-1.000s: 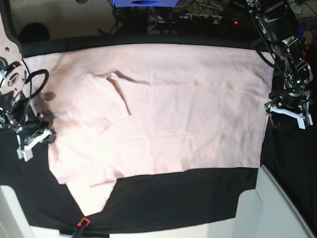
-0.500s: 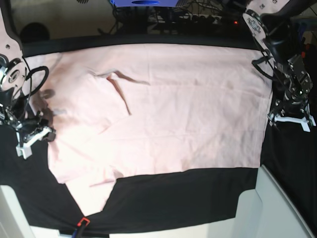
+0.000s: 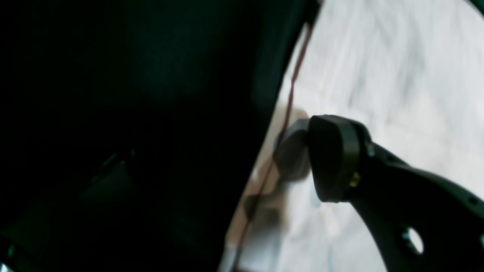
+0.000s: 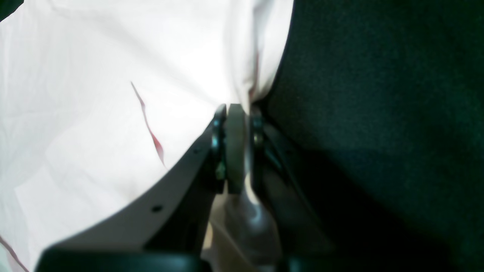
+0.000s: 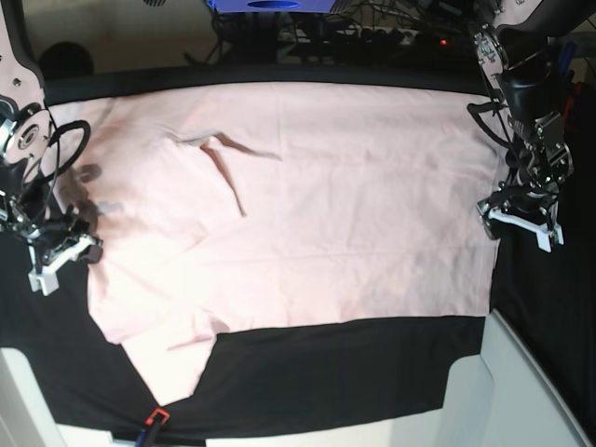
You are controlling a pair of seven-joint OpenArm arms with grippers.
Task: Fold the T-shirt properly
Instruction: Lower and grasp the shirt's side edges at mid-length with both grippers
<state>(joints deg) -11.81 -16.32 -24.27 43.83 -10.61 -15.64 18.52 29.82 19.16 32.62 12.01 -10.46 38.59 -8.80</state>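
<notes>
We pinch one edge of the T-shirt (image 5: 345, 205) between our closed right fingers (image 4: 242, 109). Our left fingers (image 5: 494, 223) stand wide open and empty at the opposite edge.

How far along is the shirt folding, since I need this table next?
Partly done at most: the T-shirt lies spread wide, with a flap folded in near the right gripper. That gripper is pinching the shirt's edge; the left gripper stands open astride the opposite edge. Left to do: closing there, probably, then folding the wide body smaller.
</notes>
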